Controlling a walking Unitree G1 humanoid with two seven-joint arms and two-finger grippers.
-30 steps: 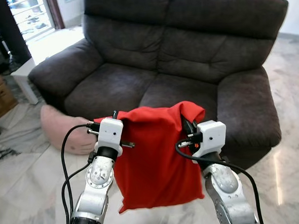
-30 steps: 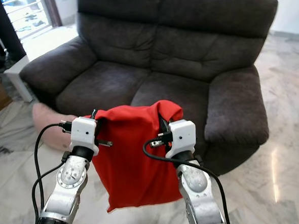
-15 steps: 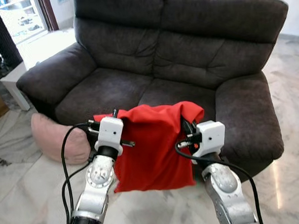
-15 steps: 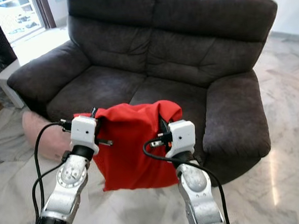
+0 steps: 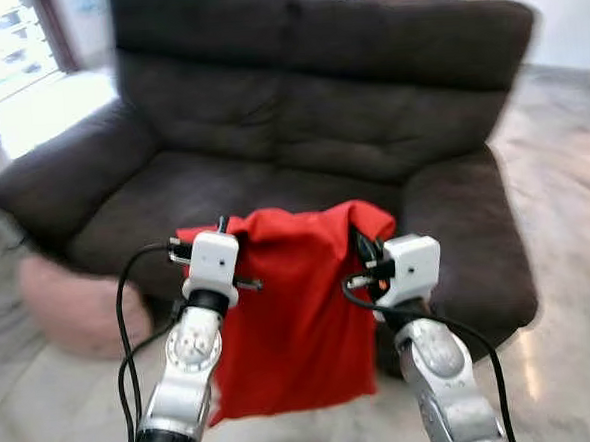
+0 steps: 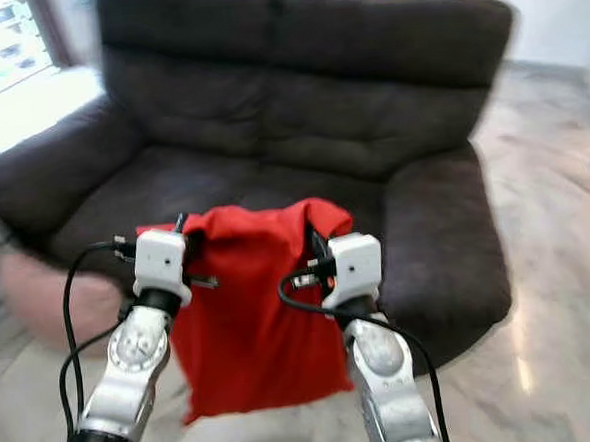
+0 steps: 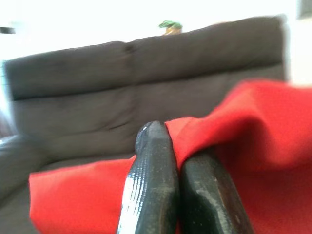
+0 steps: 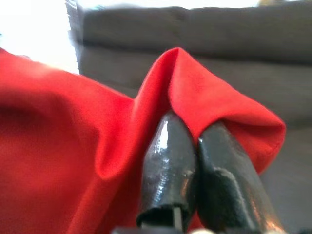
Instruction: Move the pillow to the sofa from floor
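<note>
Left eye view: I've got the pillow pinched at both top corners, left gripper and right gripper clenched on cloth, so it hangs clear before the sofa.

A pink cushion lies blurred on the pale marble floor at nine o'clock, a bright window glares at eleven, and in the left wrist view a small green plant sits up at twelve on something hidden.

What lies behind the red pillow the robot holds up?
Behind the red pillow stands the dark sofa; the pillow covers the seat's front edge.
</note>
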